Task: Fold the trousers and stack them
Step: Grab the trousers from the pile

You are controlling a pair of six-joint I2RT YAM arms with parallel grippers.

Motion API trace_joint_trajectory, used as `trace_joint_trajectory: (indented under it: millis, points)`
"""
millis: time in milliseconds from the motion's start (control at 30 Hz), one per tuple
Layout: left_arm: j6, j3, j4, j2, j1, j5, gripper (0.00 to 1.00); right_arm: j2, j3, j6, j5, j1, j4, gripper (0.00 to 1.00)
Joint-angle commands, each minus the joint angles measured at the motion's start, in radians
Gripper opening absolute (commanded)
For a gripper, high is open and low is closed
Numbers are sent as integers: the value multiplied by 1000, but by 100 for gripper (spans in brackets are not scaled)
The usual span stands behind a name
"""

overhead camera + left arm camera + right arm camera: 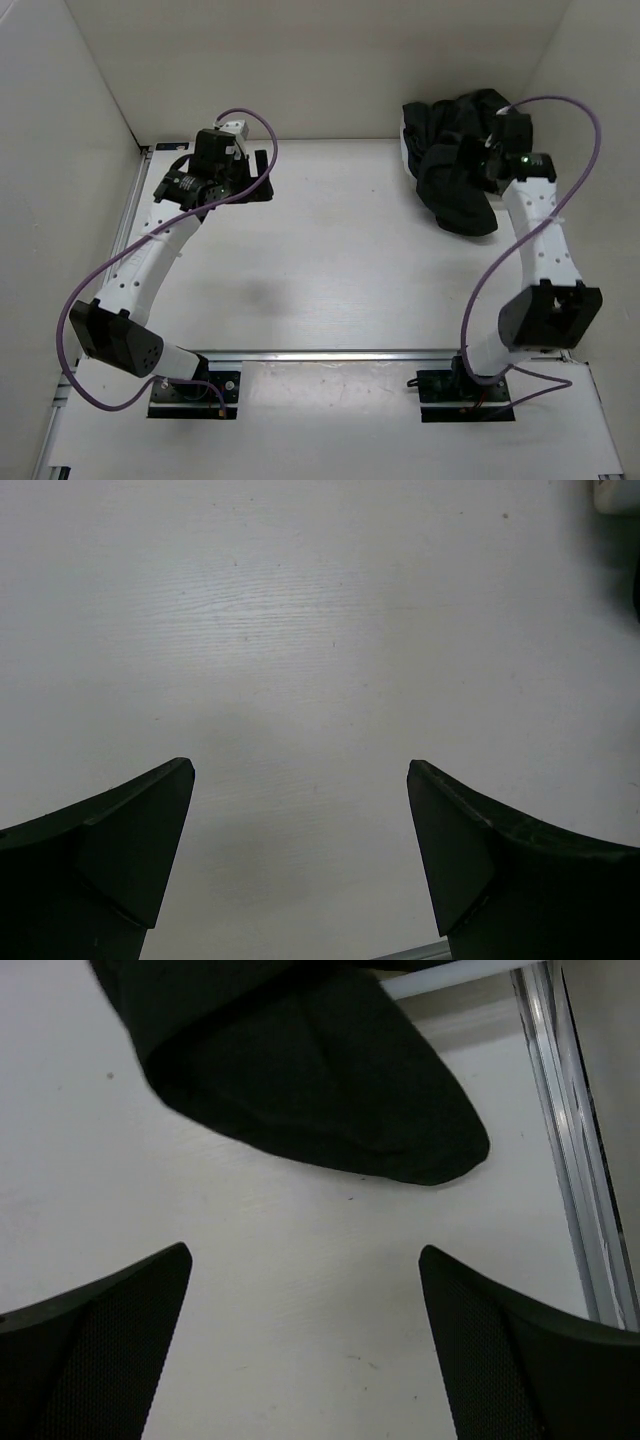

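Note:
The black trousers (455, 165) lie in a crumpled heap at the back right of the white table. One rounded fold of them fills the top of the right wrist view (300, 1080). My right gripper (484, 158) hovers at the heap's right edge. In its wrist view it (305, 1260) is open and empty over bare table, just short of the fabric. My left gripper (260, 175) is at the back left, far from the trousers. In its wrist view it (300, 770) is open and empty above bare table.
White walls enclose the table on the left, back and right. A metal rail (575, 1160) runs along the table's right edge, close to the trousers. A white strip (404, 140) shows under the heap's left side. Another rail (330, 353) crosses in front of the arm bases.

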Motion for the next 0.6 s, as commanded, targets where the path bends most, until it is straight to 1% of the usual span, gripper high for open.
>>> trace_joint_trajectory:
  millis: [0,33,100,133,200,233,300,333,367,400,433,467,500,533,567]
  points:
    - [-6,-1,15,-26,-2,-1,100,140,232,44,-140,-125,12,100]
    - [-6,-1,15,1,-2,0,100,238,284,55,-170,-141,3,100]
    - [-6,8,15,15,-2,0,100,338,389,65,-220,-152,-29,100]
    - [-15,19,15,28,-2,0,100,440,495,65,-231,-152,-41,100]
    - [-15,19,15,28,-2,0,100,542,608,74,-259,-152,-93,100]
    - [-15,19,15,37,-2,0,100,631,707,84,-276,-152,-104,100]
    - [-15,28,15,46,-2,0,100,700,775,105,-276,-161,-114,100]
    - [-15,28,15,46,-2,-11,100,763,806,116,-292,-172,-103,100]
    - [-15,28,15,58,-2,-11,100,795,872,133,-306,-172,-103,100]
    - [-15,28,15,58,-2,-11,100,825,901,142,-315,-184,-103,100]
    - [-15,28,15,67,-2,-11,100,875,927,157,-352,-184,-103,93]
    - [-15,39,15,68,-2,-11,100,894,967,157,-372,-195,-92,79]
    - [-15,39,15,68,-2,-11,100,906,987,174,-381,-195,-92,58]
    - [-15,39,5,77,-2,-11,100,906,987,185,-382,-195,-79,21]
    - [-15,49,5,77,-2,-20,100,891,987,197,-382,-195,-63,8]
